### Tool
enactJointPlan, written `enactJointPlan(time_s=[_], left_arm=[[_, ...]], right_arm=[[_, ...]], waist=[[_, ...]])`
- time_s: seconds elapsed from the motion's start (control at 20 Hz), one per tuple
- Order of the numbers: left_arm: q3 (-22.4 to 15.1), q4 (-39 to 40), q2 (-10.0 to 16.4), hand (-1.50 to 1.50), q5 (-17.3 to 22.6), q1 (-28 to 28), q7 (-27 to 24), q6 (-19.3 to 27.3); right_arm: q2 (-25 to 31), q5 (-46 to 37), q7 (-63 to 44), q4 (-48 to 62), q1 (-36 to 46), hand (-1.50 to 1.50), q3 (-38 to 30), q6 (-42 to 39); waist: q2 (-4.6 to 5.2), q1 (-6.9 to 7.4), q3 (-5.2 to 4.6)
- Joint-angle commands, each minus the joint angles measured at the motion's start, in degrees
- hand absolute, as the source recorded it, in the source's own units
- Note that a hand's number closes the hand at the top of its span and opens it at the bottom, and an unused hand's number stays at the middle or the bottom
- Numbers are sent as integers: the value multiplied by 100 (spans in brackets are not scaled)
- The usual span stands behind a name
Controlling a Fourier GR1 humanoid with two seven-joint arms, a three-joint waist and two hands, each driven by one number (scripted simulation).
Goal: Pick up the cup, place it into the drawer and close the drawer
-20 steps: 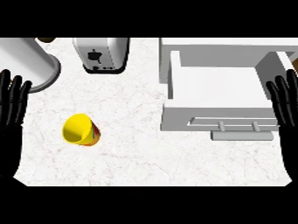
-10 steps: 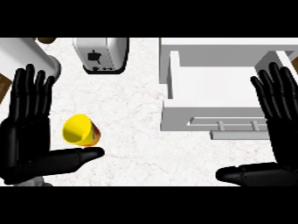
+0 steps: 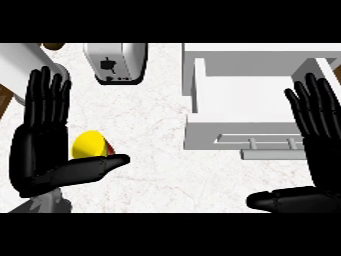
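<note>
While both black hands stand open, palms down, the left hand (image 3: pixel 44 145) has its fingers (image 3: pixel 47 95) straight and slightly spread, the thumb jutting right. The yellow cup (image 3: pixel 89 145) stands upright on the white marbled counter (image 3: pixel 158 125), just right of that palm and right above the thumb; whether they touch cannot be told. Beyond the fingertips sit a white cylinder (image 3: pixel 14 65) and a silver toaster (image 3: pixel 117 60), its dark markings too small to read. The right hand (image 3: pixel 332 150) has straight fingers (image 3: pixel 313 105) lying over the open white drawer (image 3: pixel 239 100), whose bar handle (image 3: pixel 258 145) is just to their left.
</note>
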State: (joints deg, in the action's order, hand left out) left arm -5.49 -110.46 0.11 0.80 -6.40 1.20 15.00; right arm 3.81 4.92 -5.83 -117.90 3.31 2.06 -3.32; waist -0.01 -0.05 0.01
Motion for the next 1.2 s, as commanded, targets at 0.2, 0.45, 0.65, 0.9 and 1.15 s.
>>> enactJointPlan(time_s=[0.2,0.45,0.65,0.9,1.15], left_arm=[[80,351,-9,-150,22,-4,-99,71],[2,-315,81,-150,114,767,-2,43],[429,667,112,-150,457,672,-698,-234],[443,924,99,-150,421,719,-680,-163],[206,895,-8,-150,261,1461,-1138,-107]], right_arm=[[-156,-128,232,50,-225,-150,73,-4],[204,236,97,318,313,-150,-529,-213],[58,243,8,51,95,-150,-356,-168],[212,298,-633,-54,739,-150,-499,-37],[21,165,-289,-456,-102,-150,-249,-128]], waist=[[-1,-3,-1],[-4,28,0],[1,2,-2],[3,13,-4],[-5,6,-2]])
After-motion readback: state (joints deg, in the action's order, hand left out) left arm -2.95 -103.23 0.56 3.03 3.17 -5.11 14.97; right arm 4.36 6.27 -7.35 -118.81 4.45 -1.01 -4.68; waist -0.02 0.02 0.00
